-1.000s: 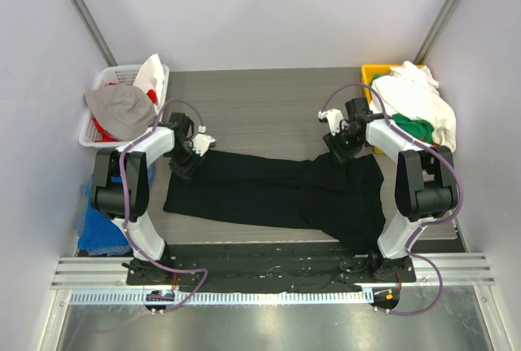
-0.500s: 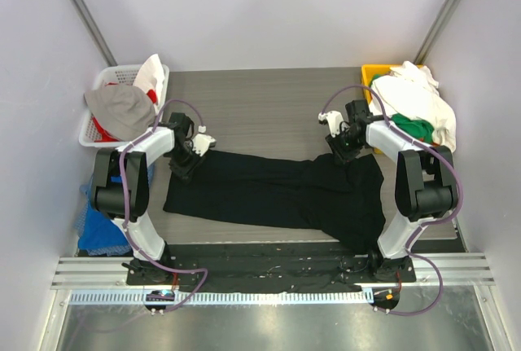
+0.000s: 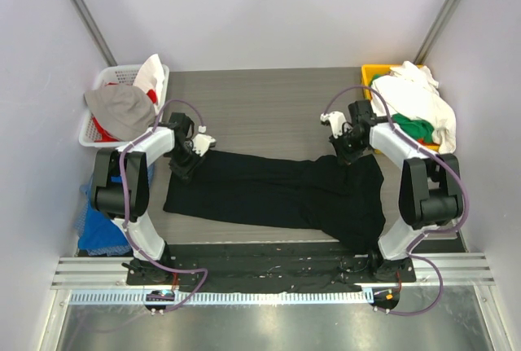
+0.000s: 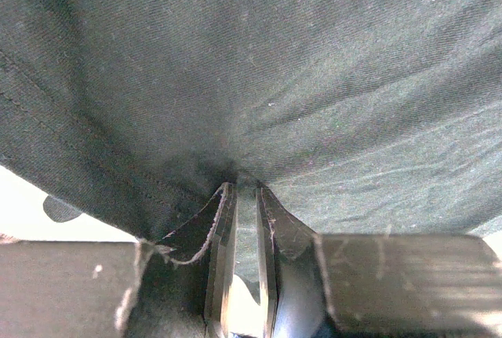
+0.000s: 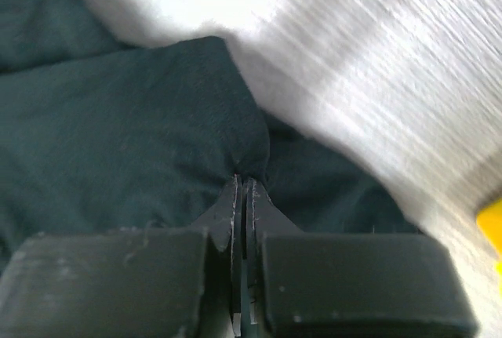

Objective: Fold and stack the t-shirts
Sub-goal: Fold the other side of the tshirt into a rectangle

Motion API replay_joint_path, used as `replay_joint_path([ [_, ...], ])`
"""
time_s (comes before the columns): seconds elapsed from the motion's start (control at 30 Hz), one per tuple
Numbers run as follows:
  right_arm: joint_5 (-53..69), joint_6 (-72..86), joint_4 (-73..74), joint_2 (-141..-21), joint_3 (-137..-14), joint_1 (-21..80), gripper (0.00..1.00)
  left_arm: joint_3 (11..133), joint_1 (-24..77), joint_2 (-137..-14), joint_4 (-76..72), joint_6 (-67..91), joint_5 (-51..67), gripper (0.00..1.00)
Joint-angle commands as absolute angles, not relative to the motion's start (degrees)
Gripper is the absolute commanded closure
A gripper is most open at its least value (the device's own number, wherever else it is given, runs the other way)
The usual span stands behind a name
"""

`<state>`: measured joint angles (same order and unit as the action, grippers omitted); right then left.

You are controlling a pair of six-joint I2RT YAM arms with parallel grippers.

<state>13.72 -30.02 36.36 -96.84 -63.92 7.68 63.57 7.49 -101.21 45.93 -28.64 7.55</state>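
Note:
A large black t-shirt (image 3: 277, 192) lies stretched sideways across the near half of the table. At its far left corner my left gripper (image 3: 186, 162) is slightly open over the fabric; the left wrist view shows black cloth (image 4: 259, 79) lying beneath the slightly parted jaws of that gripper (image 4: 241, 189). My right gripper (image 3: 352, 147) is shut on the shirt's far right edge, and the right wrist view shows the cloth (image 5: 141, 126) bunched at this gripper's closed tips (image 5: 244, 181). White (image 3: 419, 98) and green (image 3: 417, 129) t-shirts are piled at the back right.
A yellow bin (image 3: 374, 74) sits under the white and green pile. A white basket (image 3: 106, 82) with grey, red and white clothes stands at the back left. Blue cloth (image 3: 102, 225) hangs off the table's left side. Grey walls close in on both sides.
My right gripper has closed on the shirt's far right edge and shifted slightly right. The left arm has stayed in place, still slightly open.

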Motion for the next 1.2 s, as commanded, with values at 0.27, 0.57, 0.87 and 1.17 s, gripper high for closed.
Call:
replay_joint_path([
  [0.27, 13.71, -31.29, 48.33, -78.32, -61.44, 7.56, 0.99, 63.98, 7.30, -102.83, 43.68, -28.83, 7.38, 0.80],
  [0.57, 17.31, -33.57, 56.94, -73.66, -59.50, 8.44, 0.99, 64.86, 7.38, -101.69, 45.70, -29.00, 7.73, 0.80],
  [0.87, 21.36, -38.93, 67.67, -71.98, -60.91, 10.71, 0.99, 66.44, 7.38, -102.83, 46.84, -29.53, 7.47, 0.80],
  [1.17, 19.78, -42.10, 73.83, -72.25, -58.10, 15.81, 0.99, 67.85, 7.38, -103.89, 47.90, -30.06, 6.42, 0.80],
])
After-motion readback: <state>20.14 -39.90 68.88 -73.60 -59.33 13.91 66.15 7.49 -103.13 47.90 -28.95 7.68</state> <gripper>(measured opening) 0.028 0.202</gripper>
